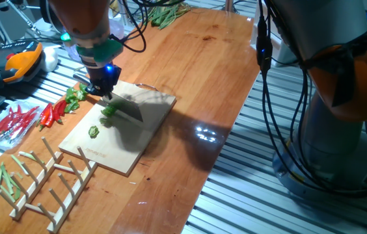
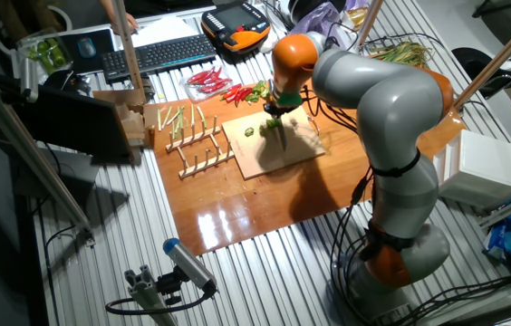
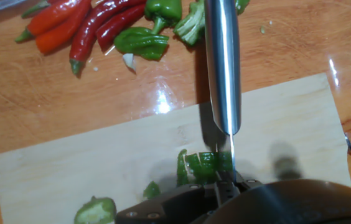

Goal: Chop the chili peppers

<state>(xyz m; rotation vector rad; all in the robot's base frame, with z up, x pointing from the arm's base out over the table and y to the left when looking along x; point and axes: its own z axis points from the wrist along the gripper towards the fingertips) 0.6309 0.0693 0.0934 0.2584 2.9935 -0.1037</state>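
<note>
You're looking at a robotics lab here, not a kitchen. Your arm [image 2: 382, 118] stands on a ribbed aluminium bench [image 2: 265, 272], grey and orange, cables [image 1: 281, 97] trailing down beside it. There's the orange teach pendant [image 2: 236, 23] at the back, right by a black keyboard [image 2: 151, 56], and a small screen [image 2: 88, 43] glowing next to that. Metal poles [image 2: 29, 154] frame the scene, and a camera [image 2: 188, 265] sits on a mount at the bench's near edge. One kitchen touch: a wooden tabletop [image 1: 196, 84] laid across the metal slats.
</note>
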